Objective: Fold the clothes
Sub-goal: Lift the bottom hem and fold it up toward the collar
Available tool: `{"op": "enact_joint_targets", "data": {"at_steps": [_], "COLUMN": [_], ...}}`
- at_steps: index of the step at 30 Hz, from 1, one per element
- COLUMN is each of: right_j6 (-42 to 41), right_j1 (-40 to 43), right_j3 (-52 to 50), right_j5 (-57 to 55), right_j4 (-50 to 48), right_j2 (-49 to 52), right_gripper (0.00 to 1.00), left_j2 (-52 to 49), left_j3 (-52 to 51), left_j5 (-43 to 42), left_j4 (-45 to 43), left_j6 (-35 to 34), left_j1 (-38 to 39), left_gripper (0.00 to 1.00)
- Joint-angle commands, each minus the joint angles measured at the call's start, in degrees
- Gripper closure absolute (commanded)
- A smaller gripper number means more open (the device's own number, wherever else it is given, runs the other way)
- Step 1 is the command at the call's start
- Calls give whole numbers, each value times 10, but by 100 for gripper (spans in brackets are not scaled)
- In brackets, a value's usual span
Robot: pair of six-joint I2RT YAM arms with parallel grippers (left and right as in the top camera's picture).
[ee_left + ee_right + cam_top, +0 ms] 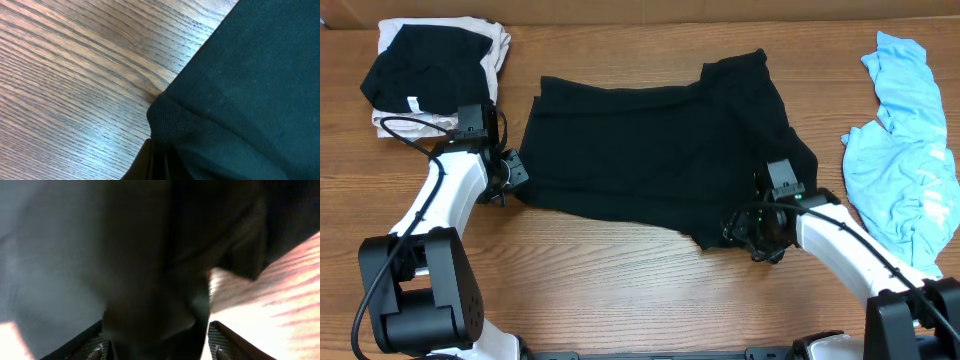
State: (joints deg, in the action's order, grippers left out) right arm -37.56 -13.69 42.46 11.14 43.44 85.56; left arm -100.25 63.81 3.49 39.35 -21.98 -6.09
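The black T-shirt [650, 150] lies spread in the middle of the table, its lower right part bunched. My left gripper [510, 175] is at the shirt's left edge. In the left wrist view a pinched corner of black cloth [165, 130] runs down into the jaws, which appear shut on it. My right gripper [750, 238] is at the shirt's lower right corner. In the right wrist view its fingers [157, 347] stand wide apart with blurred black cloth [150, 280] between them. The light-blue shirt [905, 160] lies crumpled at the far right.
A folded stack [430, 70] sits at the back left, a black garment on top of pale ones. The wooden table [620, 290] shows bare in front of the black shirt.
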Motion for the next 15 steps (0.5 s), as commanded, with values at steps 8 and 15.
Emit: {"op": "enact_joint_targets", "data": {"at_steps": [8,15], "right_j6": [-33,-82], "right_j1": [-2,31], "right_j3": [-80,-43], "right_j5": [-36,-70], "right_j4": [-111,1], "right_j2": [0,-14], "right_gripper": [61,96], "left_j2": [5,6], "left_j3": [8,27], "left_j5": [4,48], "left_j4": [0,61], "left_j6": [12,0], "left_j1": [1,-4], "left_gripper": [96,96]}}
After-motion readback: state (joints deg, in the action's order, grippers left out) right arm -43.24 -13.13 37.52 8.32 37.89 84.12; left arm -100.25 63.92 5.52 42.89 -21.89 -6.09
